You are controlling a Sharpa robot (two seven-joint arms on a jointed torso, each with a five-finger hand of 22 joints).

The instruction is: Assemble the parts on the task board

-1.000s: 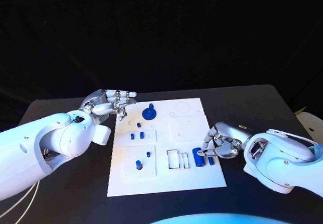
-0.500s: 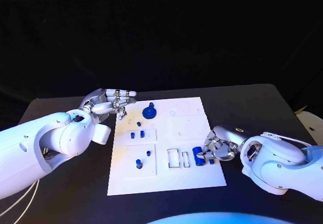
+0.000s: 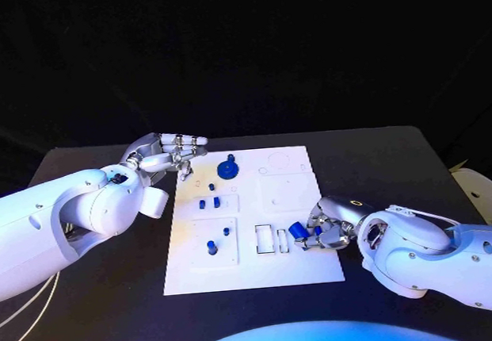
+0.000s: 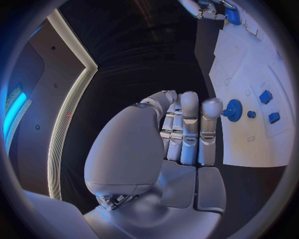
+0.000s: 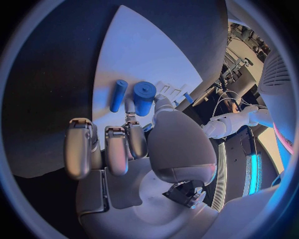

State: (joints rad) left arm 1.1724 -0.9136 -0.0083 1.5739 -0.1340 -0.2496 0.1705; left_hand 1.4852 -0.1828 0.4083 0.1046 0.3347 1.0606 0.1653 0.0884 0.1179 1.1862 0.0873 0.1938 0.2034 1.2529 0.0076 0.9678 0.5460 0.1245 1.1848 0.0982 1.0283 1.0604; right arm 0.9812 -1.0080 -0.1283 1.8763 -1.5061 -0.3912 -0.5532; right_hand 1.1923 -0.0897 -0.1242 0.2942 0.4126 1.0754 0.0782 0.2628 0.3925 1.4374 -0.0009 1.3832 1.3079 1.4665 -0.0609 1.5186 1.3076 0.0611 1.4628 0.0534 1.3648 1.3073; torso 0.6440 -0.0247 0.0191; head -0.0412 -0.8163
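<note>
One blue cylinder (image 3: 299, 231) is at right hand's fingertips; left hand (image 3: 165, 156) stays curled, empty.

task board (image 3: 252, 249): white, flat, table centre | parts (image 3: 209, 204): small, blue, on board

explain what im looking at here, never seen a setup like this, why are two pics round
This is a robot with two white arms, each ending in a silver hand, working at a black table. The square picture comes from a camera on its head, looking down. The two round ones come from fisheye cameras at each wrist, just behind that arm's own hand, so edges look bent.

On the table lies a white task board with small blue parts, among them a gear.

The right hand is over the board, with a blue cylinder at its fingertips, apparently pinched; a thinner blue peg lies beside it. The left hand hovers by the board's far left corner, fingers curled, holding nothing.
</note>
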